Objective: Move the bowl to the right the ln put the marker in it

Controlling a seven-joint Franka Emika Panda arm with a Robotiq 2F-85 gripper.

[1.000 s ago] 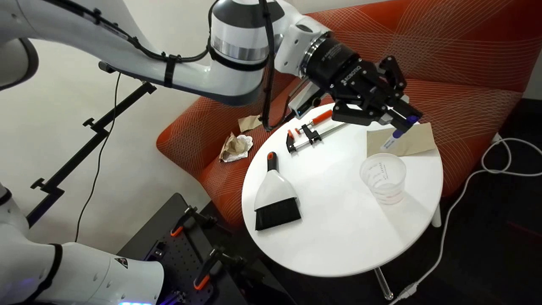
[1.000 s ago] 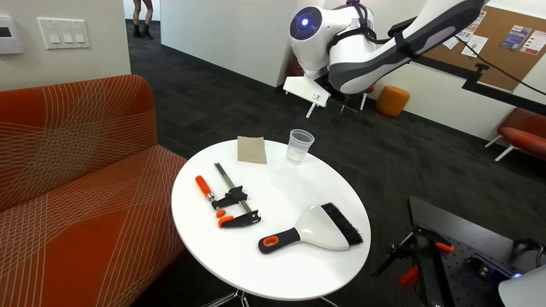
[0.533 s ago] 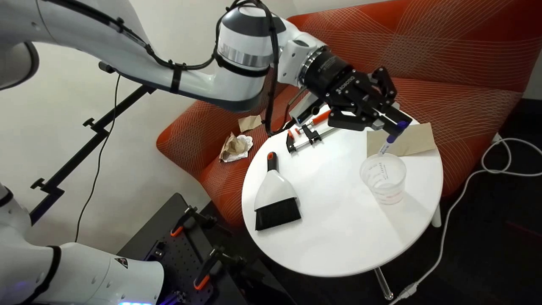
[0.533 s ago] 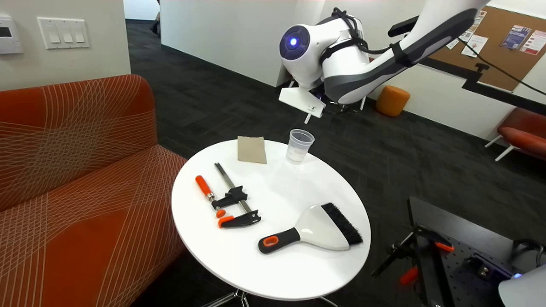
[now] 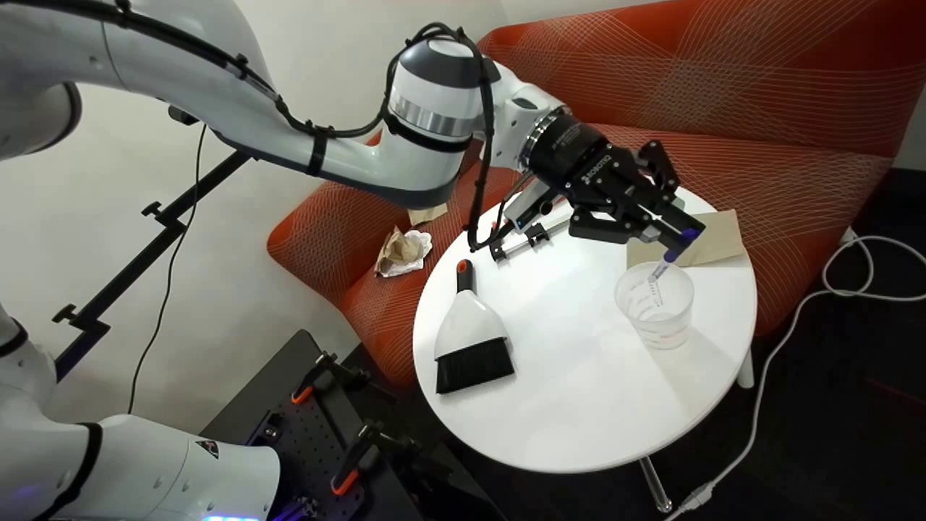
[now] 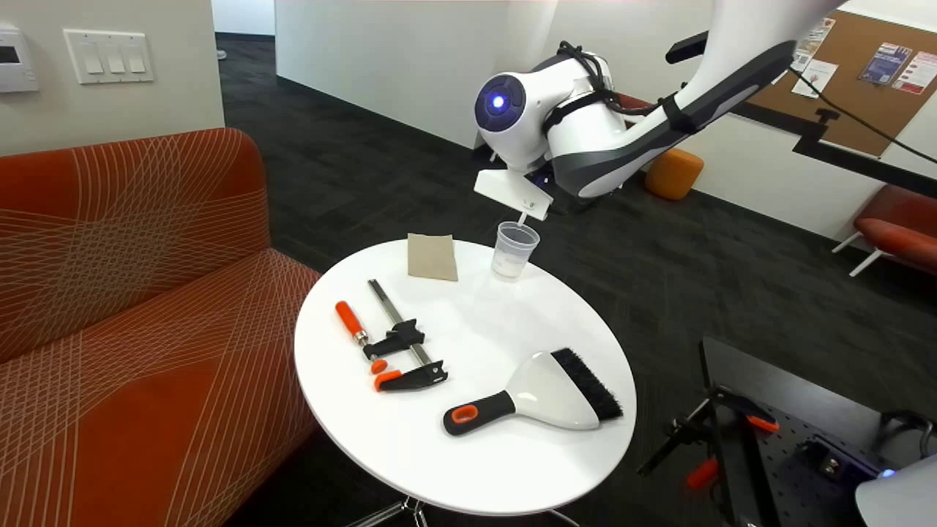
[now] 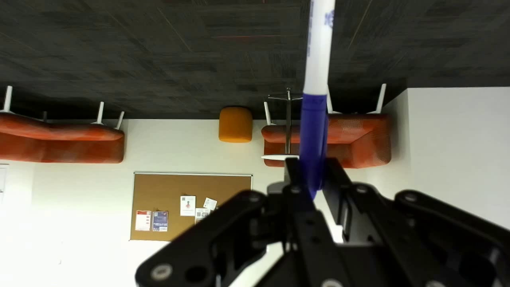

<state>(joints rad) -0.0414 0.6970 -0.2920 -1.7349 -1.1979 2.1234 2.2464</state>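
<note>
Lowered since earlier, our gripper (image 5: 684,234) pinches the marker (image 5: 671,256), which we should sink inside the bowl (image 5: 659,314) before releasing.

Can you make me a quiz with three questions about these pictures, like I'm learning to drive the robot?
1. True or false: the robot's black fingers grip a slim white-and-purple marker.
2. Which stands on the round white table? A: round orange stool; B: small clear round plastic bowl; C: flat brown corkboard.
3. Fill in the blank: the fan-shaped white plastic brush has ____ bristles.

Key: 1 true; 2 B; 3 black.
</note>
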